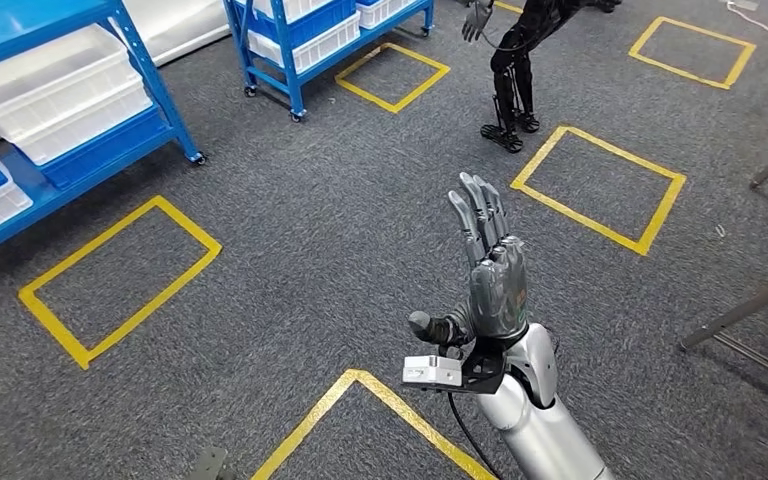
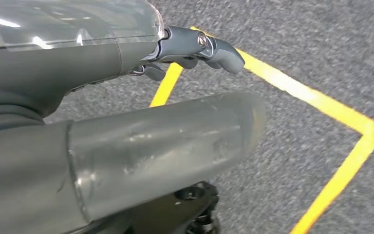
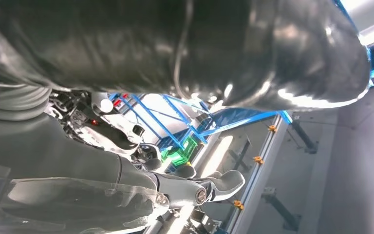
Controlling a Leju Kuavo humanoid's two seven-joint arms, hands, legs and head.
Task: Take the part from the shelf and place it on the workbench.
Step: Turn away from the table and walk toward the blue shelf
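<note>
Far left in head view: blue metal shelf rack (image 1: 110, 120) with white plastic bins (image 1: 55, 95) on its tiers. Can't tell which item on it is the part; nothing identifiable as a part in either hand. A yellow tape rectangle (image 1: 110, 275) is marked on the grey carpet floor (image 1: 330, 220) just in front of the rack.

A second blue rack with white bins (image 1: 310, 35) stands top centre, with another yellow tape square (image 1: 392, 75) beside it.

Left hand (image 2: 195, 48): in the left wrist view, fingers extended with nothing between them, hanging over the carpet and a corner of yellow tape line (image 2: 321, 105).

Centre right in head view: right hand (image 1: 488, 270) raised on its silver arm (image 1: 540, 420), palm edge-on, fingers straight and extended upward, thumb out to the side, holding nothing. It is over bare carpet, well apart from both racks.

Top right of centre: a dark humanoid robot (image 1: 520, 60) stands near a larger yellow tape rectangle (image 1: 600, 190). Grey metal legs of furniture (image 1: 750, 310) enter at the right edge.
</note>
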